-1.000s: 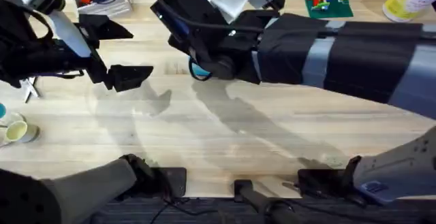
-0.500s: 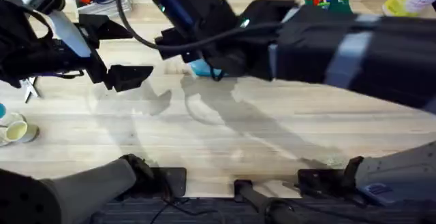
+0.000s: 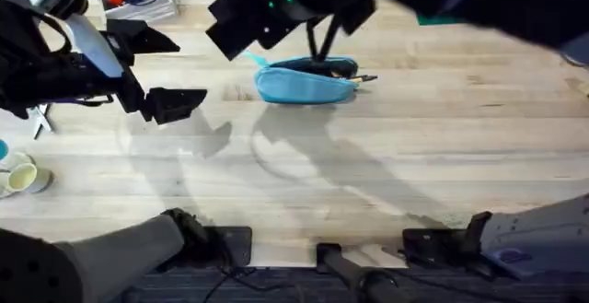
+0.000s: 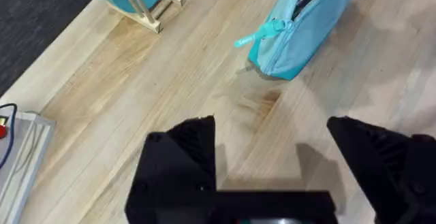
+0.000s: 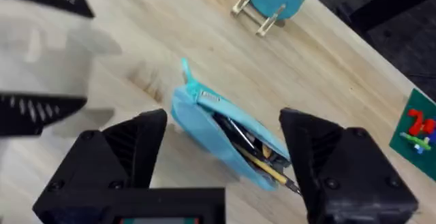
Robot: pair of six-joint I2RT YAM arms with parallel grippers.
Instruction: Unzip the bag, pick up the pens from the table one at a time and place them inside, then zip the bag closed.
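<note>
Pale wooden tabletop (image 3: 386,156) carries everything. Right tool (image 5: 225,149) hovers with its fingers spread wide, holding nothing, directly above the bag (image 5: 225,142). Between those fingers the bag lies unzipped, with pens (image 5: 255,152) inside and a tip poking past its end. Left tool (image 4: 279,156) hangs wide apart and empty too, well off to the bag's left, the bag's pull-tab end nearest it. Farther off, beyond the bag, a round teal disc stands on a wooden stand (image 4: 153,9).
</note>
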